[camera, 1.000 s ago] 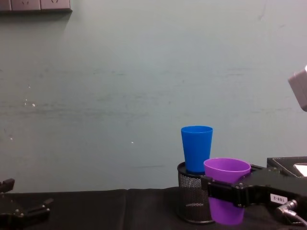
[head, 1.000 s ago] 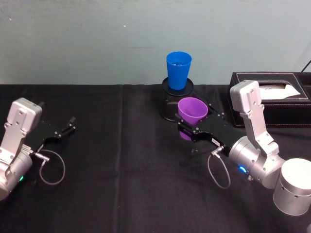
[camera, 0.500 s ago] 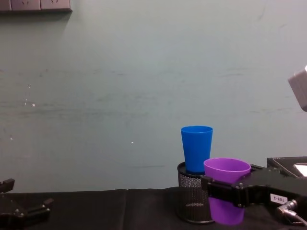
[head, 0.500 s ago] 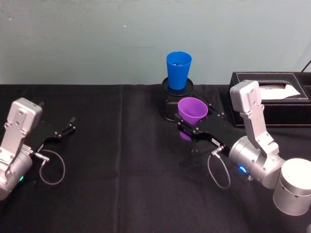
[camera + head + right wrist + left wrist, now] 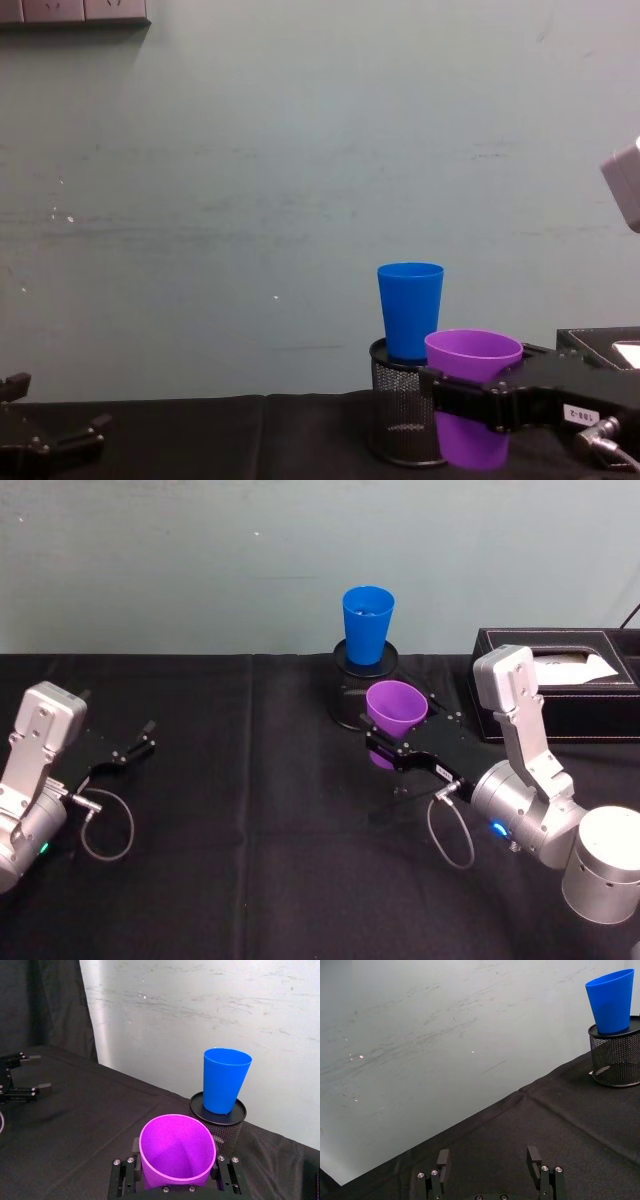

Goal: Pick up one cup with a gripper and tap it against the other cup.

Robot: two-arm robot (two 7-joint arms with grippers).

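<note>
No visible change from half a second ago: the right claw (image 5: 400,736) is in the same spot, clamped on the smooth tapered purple plastic tumbler (image 5: 397,704), upright, jaws on either side of its body. The tumbler sits just in front of the black wire-mesh pen holder (image 5: 345,698) and lower than the bright blue tapered plastic tumbler (image 5: 367,623), which stands upright on the holder's flat top. There is a gap between the two cups, no contact. The left claw (image 5: 137,744) is unmoved, spread wide, low over the black-clothed bench (image 5: 250,830) at far left. A black tissue box (image 5: 560,685) stands behind the right arm.

The claw covers the purple tumbler's lower body in the head view. Cannot tell whether its base touches the bench. The chest view cuts off the right arm and most of the left claw.
</note>
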